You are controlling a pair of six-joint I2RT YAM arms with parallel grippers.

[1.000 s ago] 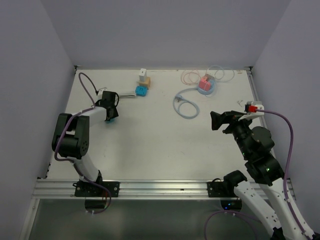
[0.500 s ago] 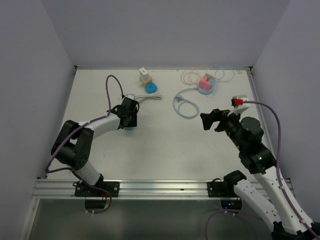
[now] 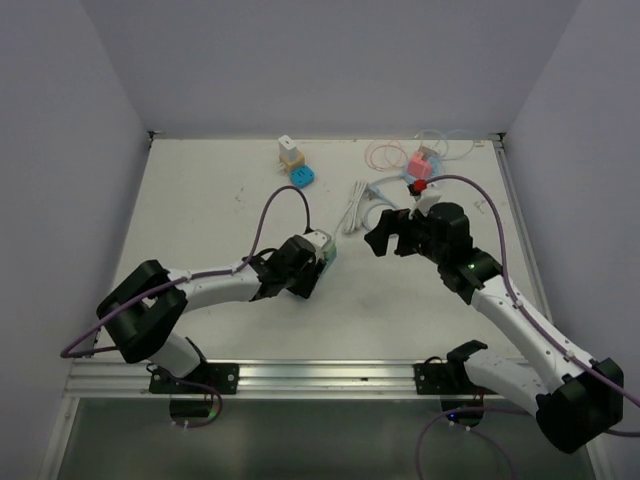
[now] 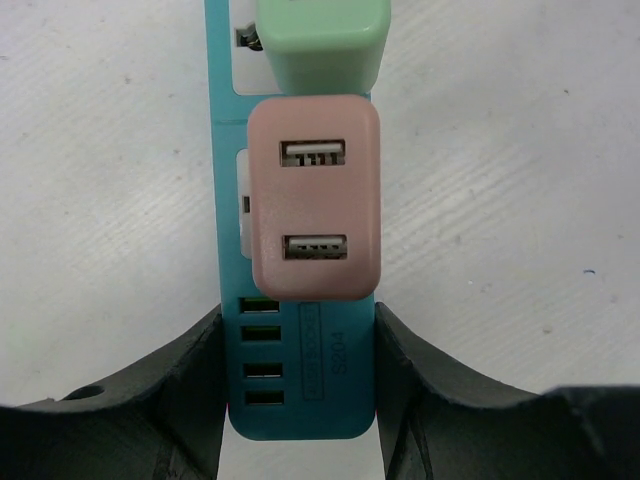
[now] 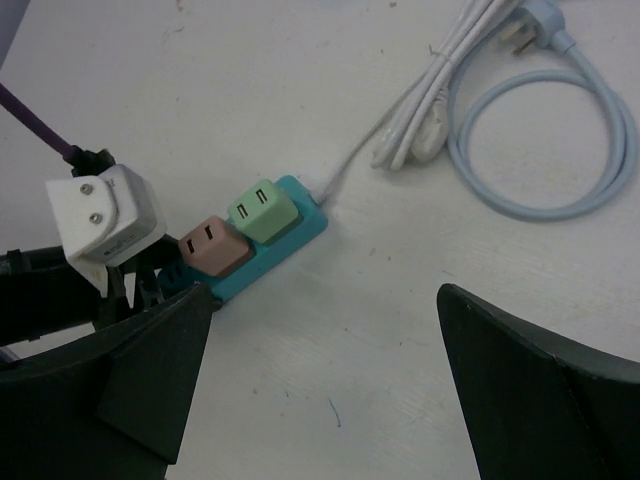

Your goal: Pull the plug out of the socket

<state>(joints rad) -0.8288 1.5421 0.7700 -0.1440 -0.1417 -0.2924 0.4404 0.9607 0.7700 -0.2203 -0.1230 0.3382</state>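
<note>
Clamped strip (image 4: 218, 180) in left gripper (image 4: 300, 372); held right gripper (image 5: 325, 365) spread. Judged pink plug (image 4: 315, 210) rigid, light, snug; best pinched across sides.

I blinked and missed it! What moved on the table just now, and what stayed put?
The left end effector, shut on the blue power strip, dragged it rightward toward the middle, its white cord trailing. The right end effector, open, swung left to meet it. The white and orange block at the far edge stayed put; the pink plug and green plug are not yet pulled out.
</note>
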